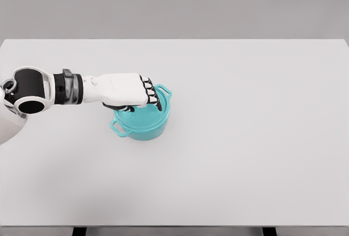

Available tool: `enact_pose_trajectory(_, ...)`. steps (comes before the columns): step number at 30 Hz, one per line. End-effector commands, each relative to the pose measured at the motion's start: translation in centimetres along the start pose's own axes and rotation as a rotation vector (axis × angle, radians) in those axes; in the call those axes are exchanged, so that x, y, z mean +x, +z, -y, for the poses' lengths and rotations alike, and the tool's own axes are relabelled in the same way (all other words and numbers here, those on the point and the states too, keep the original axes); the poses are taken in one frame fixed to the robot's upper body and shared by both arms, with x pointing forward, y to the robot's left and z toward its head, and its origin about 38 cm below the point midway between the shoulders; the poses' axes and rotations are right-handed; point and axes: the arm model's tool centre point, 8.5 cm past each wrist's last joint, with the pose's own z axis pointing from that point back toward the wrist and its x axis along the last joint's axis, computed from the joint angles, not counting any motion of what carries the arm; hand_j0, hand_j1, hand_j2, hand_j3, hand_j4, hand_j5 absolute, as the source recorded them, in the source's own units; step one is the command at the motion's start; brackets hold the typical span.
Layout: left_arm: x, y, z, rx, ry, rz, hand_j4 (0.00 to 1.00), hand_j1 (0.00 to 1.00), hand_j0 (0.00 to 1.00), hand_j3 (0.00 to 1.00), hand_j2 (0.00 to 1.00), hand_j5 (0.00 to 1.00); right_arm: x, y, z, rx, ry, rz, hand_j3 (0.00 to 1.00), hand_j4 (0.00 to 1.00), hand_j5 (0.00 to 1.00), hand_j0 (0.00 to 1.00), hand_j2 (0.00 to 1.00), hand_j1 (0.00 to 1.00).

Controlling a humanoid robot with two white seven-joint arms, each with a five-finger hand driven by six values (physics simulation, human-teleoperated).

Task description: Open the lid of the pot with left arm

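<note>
- Teal enamel is the look of the pot (143,125), a small round vessel with two loop handles; it stands on the white table (245,138) left of the middle, well in from every edge and a little nearer the far edge than the near one.
- Its lid (140,116) appears to sit flat on the rim, so by my reading the opening is not yet done; the knob is hidden under the hand and cannot be made out.
- Over the lid lies the left hand (132,91), its arm coming in level from the table's left edge; the fingers (150,90) curl downward toward the pot's far side, apparently closing on the knob, though whether they truly pinch it is not visible.
- No right arm shows in the head view.
- Risk one: if the fingers close on air or only graze the knob, a lift would leave the lid behind or let it drop back askew.
- Risk two: the hand seems to reach toward the far handle (164,90); catching rim or handle with the lid could drag or tip the whole pot.
- Risk three: a sideways pull instead of a straight rise could slide the light pot across the smooth table.
</note>
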Motion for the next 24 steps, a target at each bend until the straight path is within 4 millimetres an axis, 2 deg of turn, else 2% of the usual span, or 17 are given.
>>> enact_pose_trajectory(1, -0.01, 0.01, -0.02, 0.003, 0.005, 0.000, 0.71, 0.71, 0.71, 0.71, 0.71, 0.71, 0.00, 0.00, 0.00, 0.000, -0.001, 0.000, 1.00, 1.00, 1.00, 1.00, 1.00, 1.00)
enact_pose_trajectory(16, -0.26, 0.15, -0.08, 0.011, 0.015, -0.005, 0.65, 0.65, 0.65, 0.65, 0.65, 0.65, 0.00, 0.00, 0.00, 0.000, -0.001, 0.000, 1.00, 1.00, 1.00, 1.00, 1.00, 1.00)
enact_pose_trajectory(24, -0.58, 0.16, 0.36, 0.002, 0.028, -0.012, 0.56, 0.56, 0.56, 0.56, 0.56, 0.56, 0.00, 0.00, 0.00, 0.000, -0.001, 0.000, 1.00, 1.00, 1.00, 1.00, 1.00, 1.00)
